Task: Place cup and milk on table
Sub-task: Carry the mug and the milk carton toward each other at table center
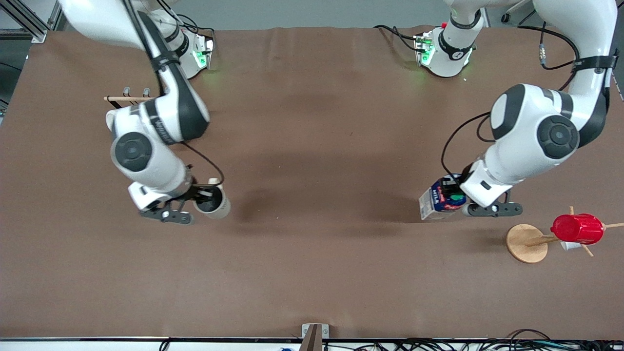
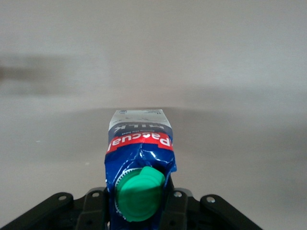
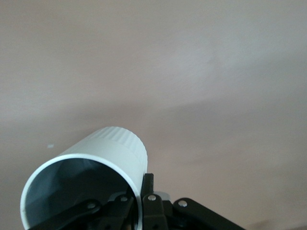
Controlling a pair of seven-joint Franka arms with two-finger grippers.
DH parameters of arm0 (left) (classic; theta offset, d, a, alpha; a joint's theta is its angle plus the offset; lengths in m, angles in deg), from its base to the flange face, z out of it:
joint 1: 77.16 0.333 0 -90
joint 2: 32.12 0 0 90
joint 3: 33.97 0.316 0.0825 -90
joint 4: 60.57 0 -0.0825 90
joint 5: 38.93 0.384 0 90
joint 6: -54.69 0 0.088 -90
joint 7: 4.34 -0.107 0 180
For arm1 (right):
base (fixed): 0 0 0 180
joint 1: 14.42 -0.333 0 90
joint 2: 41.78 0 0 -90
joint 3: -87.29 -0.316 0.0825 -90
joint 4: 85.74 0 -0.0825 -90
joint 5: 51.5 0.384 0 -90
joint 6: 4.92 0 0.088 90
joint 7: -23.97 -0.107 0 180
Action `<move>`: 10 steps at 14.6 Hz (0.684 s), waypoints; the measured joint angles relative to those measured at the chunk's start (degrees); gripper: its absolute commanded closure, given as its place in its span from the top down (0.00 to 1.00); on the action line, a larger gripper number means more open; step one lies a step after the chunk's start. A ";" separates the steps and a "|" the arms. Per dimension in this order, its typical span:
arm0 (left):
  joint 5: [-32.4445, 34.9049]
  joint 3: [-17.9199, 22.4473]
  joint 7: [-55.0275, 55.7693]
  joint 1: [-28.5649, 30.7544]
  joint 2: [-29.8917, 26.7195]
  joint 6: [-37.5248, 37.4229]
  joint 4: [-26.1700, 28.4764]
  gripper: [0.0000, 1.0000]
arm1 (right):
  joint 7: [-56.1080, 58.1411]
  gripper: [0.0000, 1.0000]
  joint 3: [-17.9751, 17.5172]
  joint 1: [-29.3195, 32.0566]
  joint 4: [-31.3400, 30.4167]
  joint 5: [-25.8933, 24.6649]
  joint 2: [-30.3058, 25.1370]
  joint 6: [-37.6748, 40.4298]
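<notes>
My right gripper (image 1: 204,197) is shut on the rim wall of the cream-white cup (image 1: 213,204), one finger inside and one outside, and holds it tilted high over the brown table (image 1: 312,146) toward the right arm's end. In the right wrist view the cup (image 3: 96,167) shows its grey inside, clamped by the gripper (image 3: 142,203). My left gripper (image 1: 459,196) is shut on the dark-blue milk carton (image 1: 435,201) near its green cap and holds it high over the table toward the left arm's end. The carton (image 2: 139,148) fills the left wrist view between the jaws of the gripper (image 2: 136,207).
A wooden mug rack with a round base (image 1: 525,243) carries a red ribbed cup (image 1: 577,228), nearer to the front camera than the milk. A wooden peg bar (image 1: 122,99) shows beside the right arm. A metal bracket (image 1: 314,334) sits at the table's front edge.
</notes>
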 measured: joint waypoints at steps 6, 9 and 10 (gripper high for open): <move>0.00 -0.11 12.40 -9.76 6.10 0.00 -6.39 0.35 | -13.80 0.01 0.01 -9.55 10.03 3.06 11.53 -2.00; 0.00 -0.12 17.77 -13.24 8.94 0.01 -8.79 0.35 | -15.28 0.01 0.03 -12.22 12.54 4.58 14.85 -5.26; 0.00 -0.13 19.62 -14.23 9.80 0.01 -9.69 0.35 | -15.76 0.01 0.01 -13.18 12.78 4.61 15.53 -6.65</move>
